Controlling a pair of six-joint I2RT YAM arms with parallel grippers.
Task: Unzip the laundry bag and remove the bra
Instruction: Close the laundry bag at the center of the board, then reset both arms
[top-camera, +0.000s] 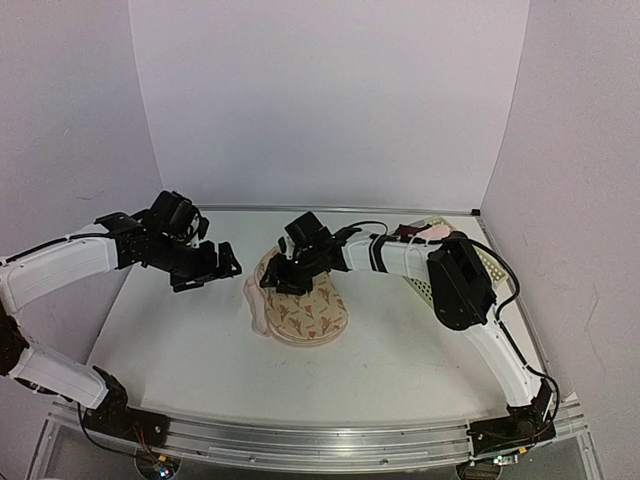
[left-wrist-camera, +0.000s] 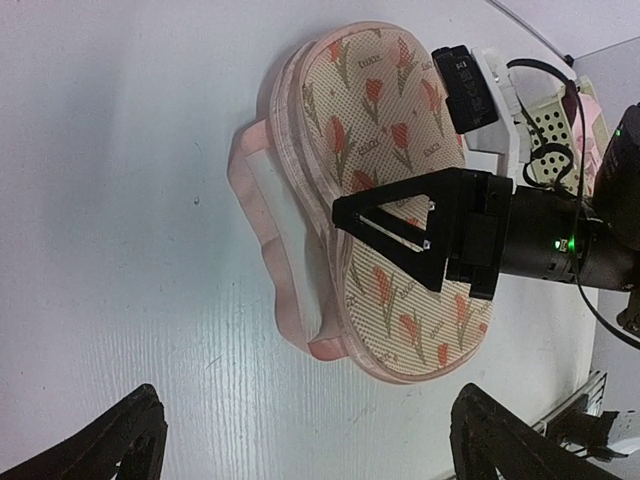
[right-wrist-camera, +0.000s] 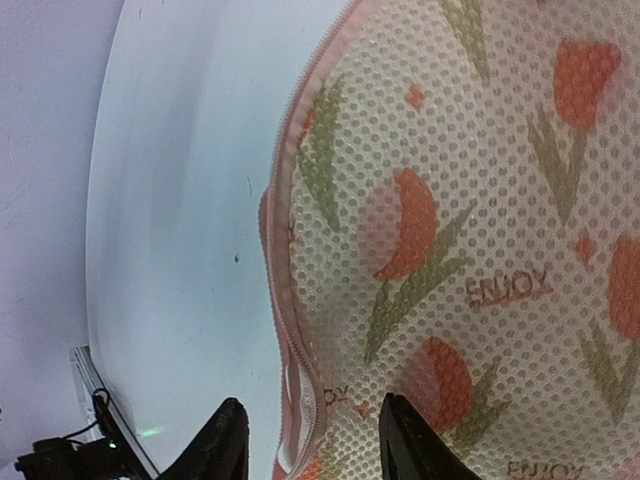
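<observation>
The right arm is over the oval cream mesh laundry bag with red tulips (top-camera: 312, 312), mid-table. The right gripper (top-camera: 278, 278) hides its far end, and the left gripper (top-camera: 228, 266) hangs beside it.

Left wrist: fingers spread wide and cropped, a pink strap loop (left-wrist-camera: 238, 170) at the rim.

Right wrist: fingers parted astride the zip (right-wrist-camera: 282, 230); contact unclear.

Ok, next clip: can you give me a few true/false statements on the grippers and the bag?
1. The left gripper is open and empty. True.
2. The right gripper is shut on the zip. False: it is open, close over the bag.
3. Pink fabric sticks out at the bag's side. True.
4. The bag lies in the basket. False: it lies on the table; the basket stands apart, beside the right arm.
</observation>
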